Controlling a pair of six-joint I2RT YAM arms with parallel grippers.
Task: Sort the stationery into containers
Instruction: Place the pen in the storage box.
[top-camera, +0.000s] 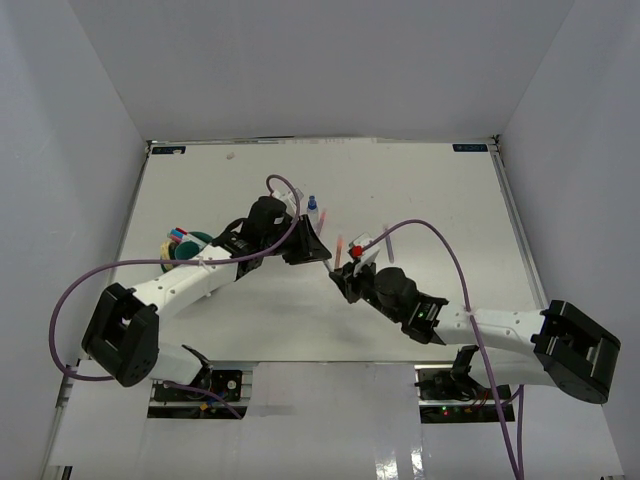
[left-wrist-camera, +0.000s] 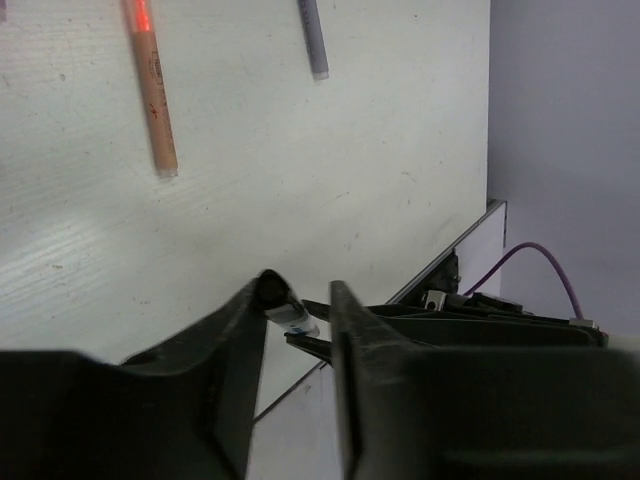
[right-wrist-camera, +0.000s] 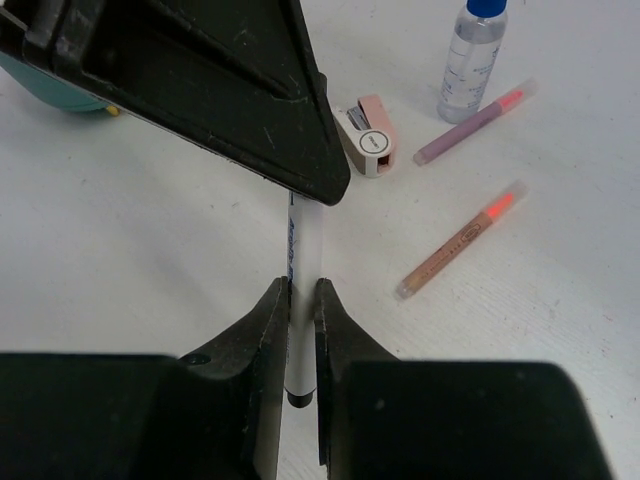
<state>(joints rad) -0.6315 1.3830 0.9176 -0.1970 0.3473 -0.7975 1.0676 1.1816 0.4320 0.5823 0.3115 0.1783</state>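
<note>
Nearest, at the bottom centre of the right wrist view, the right gripper (right-wrist-camera: 300, 290) is pinching a white pen (right-wrist-camera: 297, 245) close to its dark lower end, both fingers pressing on the barrel. The pen is running straight up the frame over the white table (right-wrist-camera: 120, 250), and its upper end is disappearing under a black finger of the left gripper (left-wrist-camera: 300, 290). In the left wrist view that gripper's jaws are standing apart. The pen's dark tip is lying against the left-hand finger, with a gap showing beside the other.

Farther up and to the right, a tan marker (right-wrist-camera: 458, 240) with an orange-red end is lying aslant. Beyond it a small pink-white block (right-wrist-camera: 365, 135) is resting just beside the left gripper's finger. A purple-grey marker (right-wrist-camera: 472, 122) is lying near it. At the top right a blue-capped bottle (right-wrist-camera: 468, 60) is standing upright. The teal cup (right-wrist-camera: 40, 85) is peeking out at the upper left edge.
</note>
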